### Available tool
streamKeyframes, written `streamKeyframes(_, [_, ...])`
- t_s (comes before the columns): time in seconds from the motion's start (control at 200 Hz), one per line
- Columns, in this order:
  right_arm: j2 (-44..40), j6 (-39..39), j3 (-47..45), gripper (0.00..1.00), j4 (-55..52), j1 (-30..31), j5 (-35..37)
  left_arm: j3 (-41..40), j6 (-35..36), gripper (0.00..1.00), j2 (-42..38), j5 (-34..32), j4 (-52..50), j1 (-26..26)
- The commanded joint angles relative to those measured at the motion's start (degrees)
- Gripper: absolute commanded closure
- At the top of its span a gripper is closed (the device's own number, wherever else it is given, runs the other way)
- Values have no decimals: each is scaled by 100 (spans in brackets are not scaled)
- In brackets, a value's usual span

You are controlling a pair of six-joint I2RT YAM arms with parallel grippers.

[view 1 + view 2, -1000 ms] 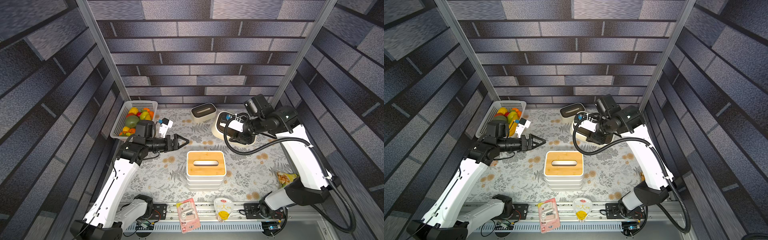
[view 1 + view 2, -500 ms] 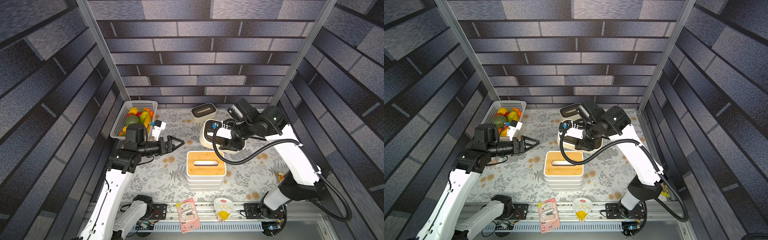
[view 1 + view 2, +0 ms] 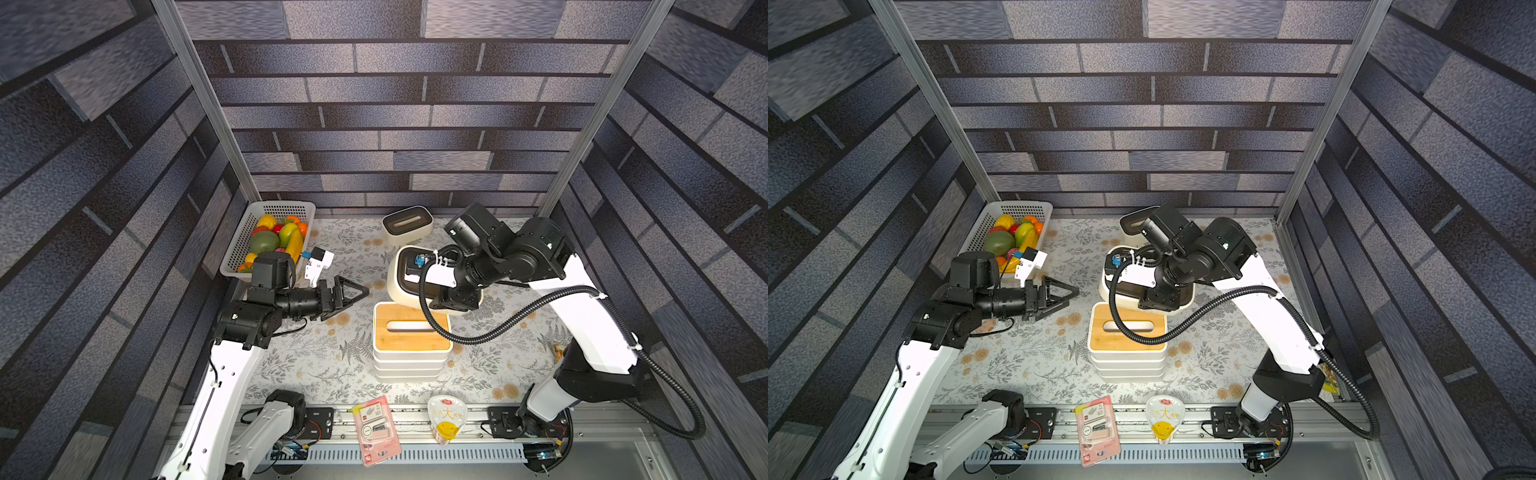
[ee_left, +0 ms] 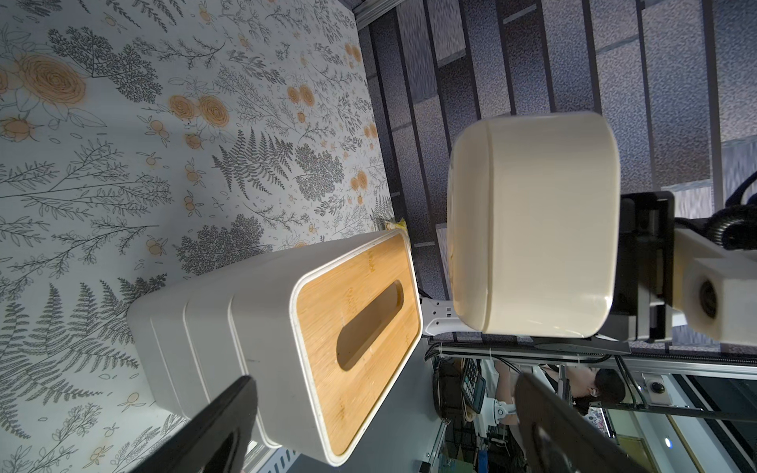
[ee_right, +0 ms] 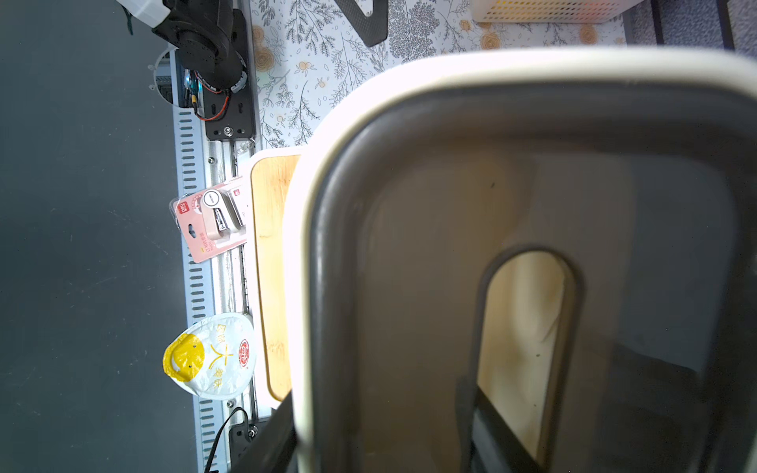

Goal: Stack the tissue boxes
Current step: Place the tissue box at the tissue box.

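I've got the right gripper (image 3: 451, 297) clamped on the dark-lid box (image 3: 399, 286), hanging over the stack (image 3: 409, 361). The left gripper (image 3: 349, 301) is spread wide and empty, between the fruit basket (image 3: 270, 204) and the stack.

There are 6 tissue boxes: 4 white rectangular ones nested in 1 stack (image 3: 409, 368), with only the top light-wood slotted lid (image 3: 399, 343) showing, and 2 rounded cream ones with dark lids, the raised rounded box (image 3: 395, 291) and the rear rounded box (image 3: 409, 236). Around them are 1 white perforated plastic basket (image 3: 241, 241) of mixed fruit too bunched to count, 1 pink blister pack (image 3: 376, 430), 1 white-and-yellow sealed pouch (image 3: 446, 422) and 1 small yellow packet (image 3: 558, 352), mostly hidden. The white-and-black robot arms number 2, the left arm (image 3: 224, 374) and the right arm (image 3: 590, 324).
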Motion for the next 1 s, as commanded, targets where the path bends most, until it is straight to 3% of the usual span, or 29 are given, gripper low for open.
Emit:
streamKeyframes(0.0, [-6,201,189,58,-486,176,35,41,306,0,-114,199,-331,57])
streamKeyframes(0.992, [12,480,-147,59,-639,820,54,-100,812,0,-505,621,-673,257])
